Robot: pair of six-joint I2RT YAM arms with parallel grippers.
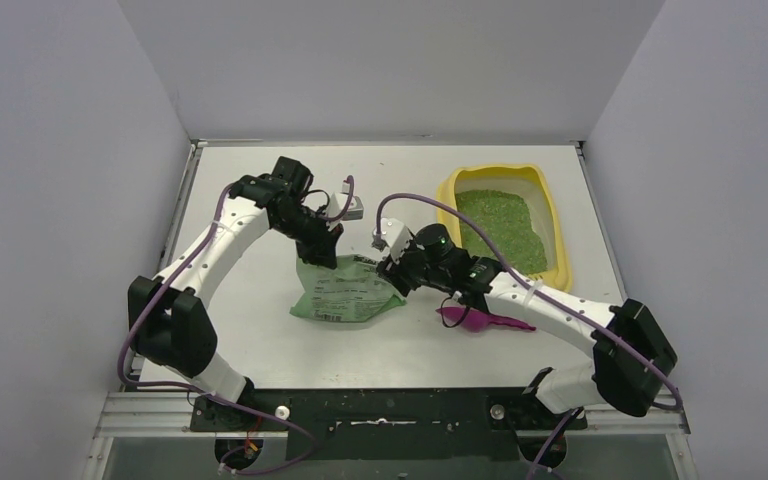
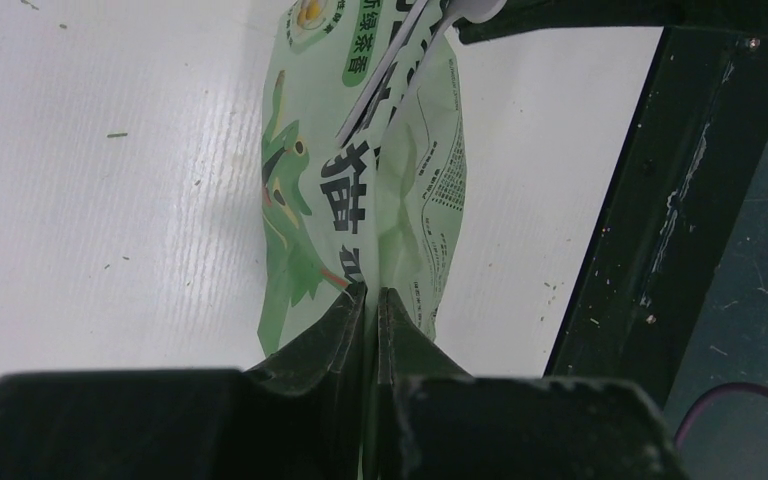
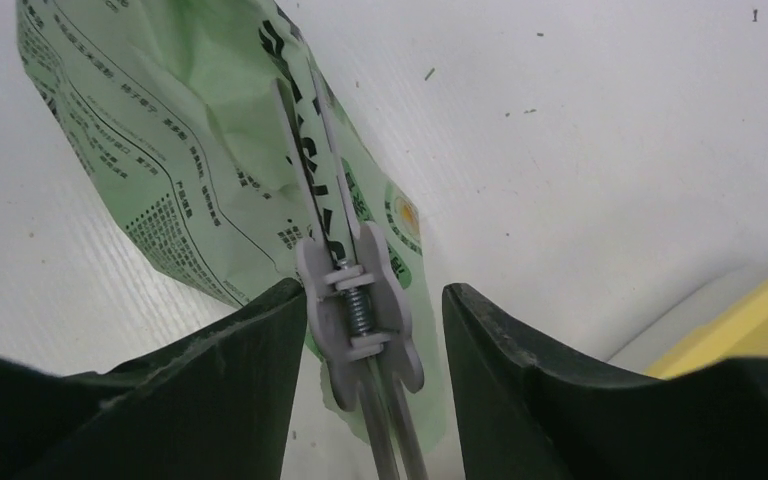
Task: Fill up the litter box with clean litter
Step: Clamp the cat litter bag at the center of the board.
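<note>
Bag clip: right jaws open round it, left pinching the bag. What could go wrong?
1. The clip sits between the right gripper's open jaws; closing may twist it rather than squeeze it.
2. The left gripper pinches only the bag's edge; a tug could pull it free.
3. The scoop lies under the right arm and could be knocked.

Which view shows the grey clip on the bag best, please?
Right wrist view: the grey clip, spring visible, sits close up on the green bag. Left wrist shows only its long tips; the top view does not show it.
</note>
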